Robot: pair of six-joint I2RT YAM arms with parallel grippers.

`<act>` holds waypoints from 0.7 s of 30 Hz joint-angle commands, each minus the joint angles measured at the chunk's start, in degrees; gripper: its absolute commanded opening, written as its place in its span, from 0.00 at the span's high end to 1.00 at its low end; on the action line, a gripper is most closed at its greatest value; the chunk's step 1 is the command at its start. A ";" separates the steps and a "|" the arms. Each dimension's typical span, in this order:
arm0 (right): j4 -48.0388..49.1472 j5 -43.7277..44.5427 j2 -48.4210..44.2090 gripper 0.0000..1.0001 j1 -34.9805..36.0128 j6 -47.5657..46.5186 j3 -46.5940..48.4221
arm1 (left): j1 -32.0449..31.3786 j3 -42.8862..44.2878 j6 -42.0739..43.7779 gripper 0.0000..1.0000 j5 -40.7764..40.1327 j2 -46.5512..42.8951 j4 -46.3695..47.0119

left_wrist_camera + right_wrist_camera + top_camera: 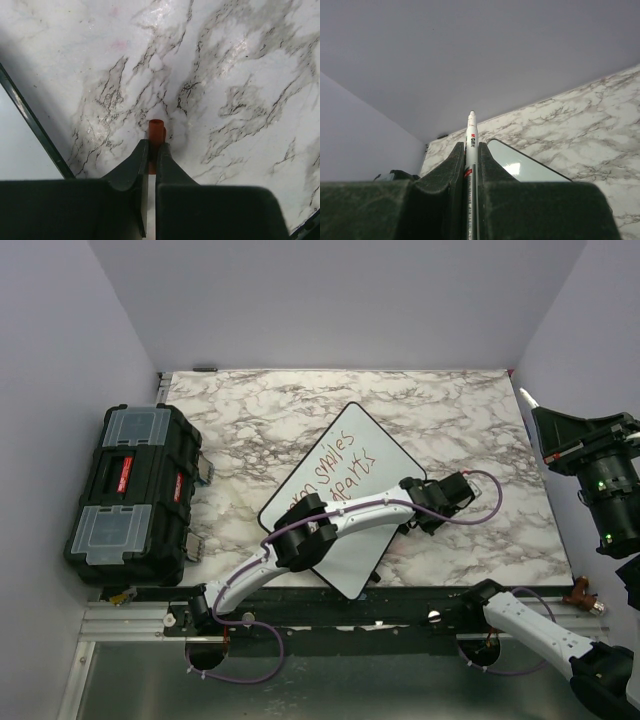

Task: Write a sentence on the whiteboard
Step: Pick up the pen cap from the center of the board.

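Observation:
The whiteboard (350, 480) lies turned like a diamond in the middle of the marble table. The sentence (338, 468) is in red in two lines; "smiles" and "hearts" are readable, and my left arm hides the words' starts. My left gripper (432, 510) is just past the board's right edge, shut on a red marker cap (156, 130) held over the marble. The board's rim shows in the left wrist view (30, 122). My right gripper (545, 420) is raised at the far right, shut on a white marker (471, 137), tip bare and pointing away. The board also shows in the right wrist view (527, 167).
A black toolbox (135, 495) with clear lid compartments stands at the table's left edge. My black right gripper and wrist are off the right edge. My left arm (300, 530) lies across the board's lower half. Grey walls close in the back and sides.

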 commanded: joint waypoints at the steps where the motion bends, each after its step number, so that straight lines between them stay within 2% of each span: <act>1: -1.88 -0.98 -0.58 0.99 0.05 0.08 -0.05 | -0.41 -3.93 0.95 1.00 2.29 -2.04 0.26; 13: -1.04 -0.89 0.77 0.99 0.07 0.06 0.77 | -0.40 -10.75 4.92 1.00 6.77 -16.18 4.76; 21: -0.65 -2.59 2.29 0.99 0.07 0.32 1.31 | -0.39 -15.75 8.77 1.00 6.36 -27.00 4.21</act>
